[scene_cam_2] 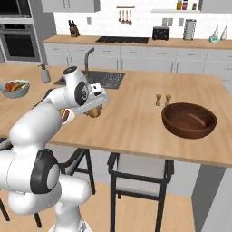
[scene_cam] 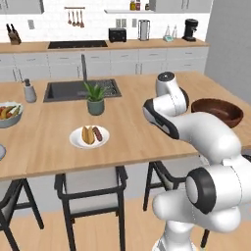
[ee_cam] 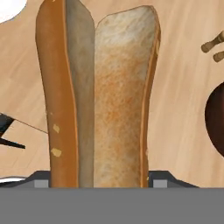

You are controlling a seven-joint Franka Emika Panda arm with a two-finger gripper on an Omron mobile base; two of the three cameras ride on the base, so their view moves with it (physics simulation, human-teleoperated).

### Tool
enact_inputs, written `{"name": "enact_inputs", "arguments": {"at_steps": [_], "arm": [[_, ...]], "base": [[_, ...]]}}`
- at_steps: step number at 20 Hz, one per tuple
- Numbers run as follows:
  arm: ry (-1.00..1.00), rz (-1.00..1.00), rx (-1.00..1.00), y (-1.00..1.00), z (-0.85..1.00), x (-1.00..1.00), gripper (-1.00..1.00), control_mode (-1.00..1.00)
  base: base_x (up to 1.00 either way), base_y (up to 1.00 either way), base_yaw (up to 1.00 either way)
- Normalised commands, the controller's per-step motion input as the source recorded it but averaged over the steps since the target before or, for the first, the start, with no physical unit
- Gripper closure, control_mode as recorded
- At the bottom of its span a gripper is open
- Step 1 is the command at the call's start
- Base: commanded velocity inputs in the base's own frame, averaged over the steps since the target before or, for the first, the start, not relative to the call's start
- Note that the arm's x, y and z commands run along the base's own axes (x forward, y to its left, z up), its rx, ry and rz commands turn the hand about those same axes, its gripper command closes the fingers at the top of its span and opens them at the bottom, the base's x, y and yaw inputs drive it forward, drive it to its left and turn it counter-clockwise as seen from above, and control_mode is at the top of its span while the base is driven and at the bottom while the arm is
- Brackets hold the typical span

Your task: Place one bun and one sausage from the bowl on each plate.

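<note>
My gripper point(scene_cam_2: 95, 108) is shut on a bun point(scene_cam_2: 94, 112) and holds it above the wooden counter, left of the dark brown bowl point(scene_cam_2: 189, 120). In the hand view the split orange-tan bun point(ee_cam: 100, 96) stands lengthwise between the fingertips point(ee_cam: 41, 181). The bowl's edge point(ee_cam: 216, 118) shows at the right there, and a white plate's rim point(ee_cam: 8, 6) at the top left. In the left base view a white plate point(scene_cam: 74, 139) carries another bun point(scene_cam: 88, 135) and a dark sausage point(scene_cam: 97, 134). The bowl point(scene_cam: 217, 112) sits behind my arm at the right.
A grey fruit bowl point(scene_cam: 9, 113) stands at the counter's left. A potted plant point(scene_cam: 95, 100) stands in front of the sink point(scene_cam: 73, 89). Two small shakers point(scene_cam_2: 163, 99) stand behind the brown bowl. Dark stools point(scene_cam: 90, 188) line the near counter edge.
</note>
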Motion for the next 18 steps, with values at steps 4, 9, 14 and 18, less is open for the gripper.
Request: {"name": "enact_inputs", "arguments": {"at_steps": [4, 9, 14, 18], "arm": [[0.0, 0.0, 0.0, 0.0, 0.0, 0.0, 1.0, 1.0], [0.0, 0.0, 0.0, 0.0, 0.0, 0.0, 1.0, 1.0], [0.0, 0.0, 0.0, 0.0, 0.0, 0.0, 1.0, 1.0], [0.0, 0.0, 0.0, 0.0, 0.0, 0.0, 1.0, 1.0]], "base": [[0.0, 0.89, 0.0], [0.01, 0.94, 0.0], [0.12, 0.9, 0.0], [0.24, 0.83, 0.0]]}}
